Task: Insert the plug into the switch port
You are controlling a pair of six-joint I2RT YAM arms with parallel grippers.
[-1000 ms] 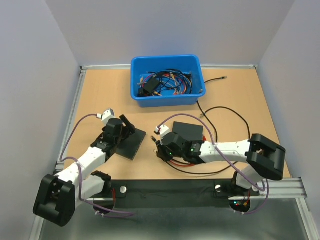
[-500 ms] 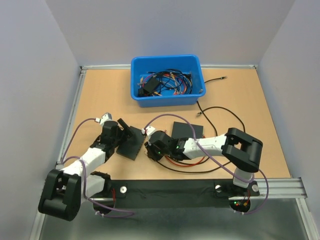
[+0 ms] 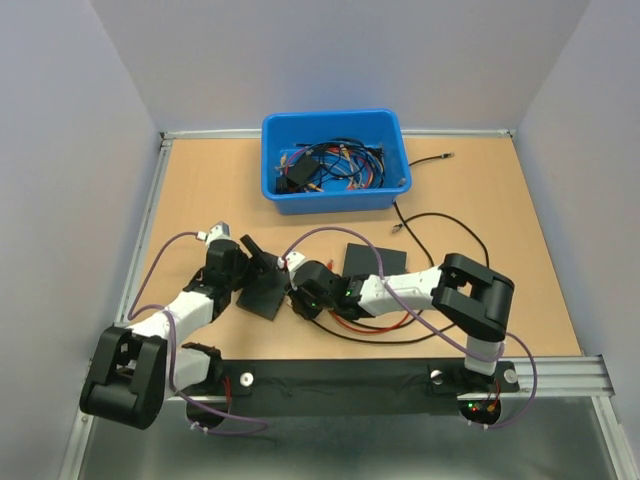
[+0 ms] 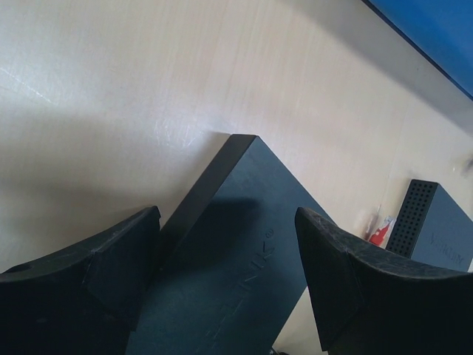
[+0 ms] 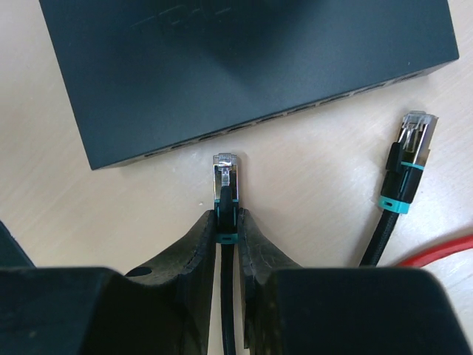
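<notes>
The switch [image 3: 262, 291] is a flat black box; its port row faces my right gripper [image 5: 295, 112]. My left gripper [image 4: 228, 222] is open, one jaw on each side of the switch's [image 4: 244, 281] end. My right gripper [image 5: 228, 218] is shut on the plug [image 5: 225, 174] of a thin black cable with a teal ring. The plug's clear tip points at the ports, a short gap away. The red-boot plug is in view. A stretch of red cable [image 5: 443, 251] shows, lying under my right arm [image 3: 345, 322].
A second black-cable plug [image 5: 410, 140] lies on the table right of the held one. Another black box [image 3: 375, 260] lies behind my right arm. A blue bin [image 3: 335, 203] of cables stands at the back. A black cable loops across the right side [image 3: 450, 220].
My right gripper has moved left with the black-cable plug, up to the switch's port side. My left gripper stays at the switch; its arm has drawn back a little.
</notes>
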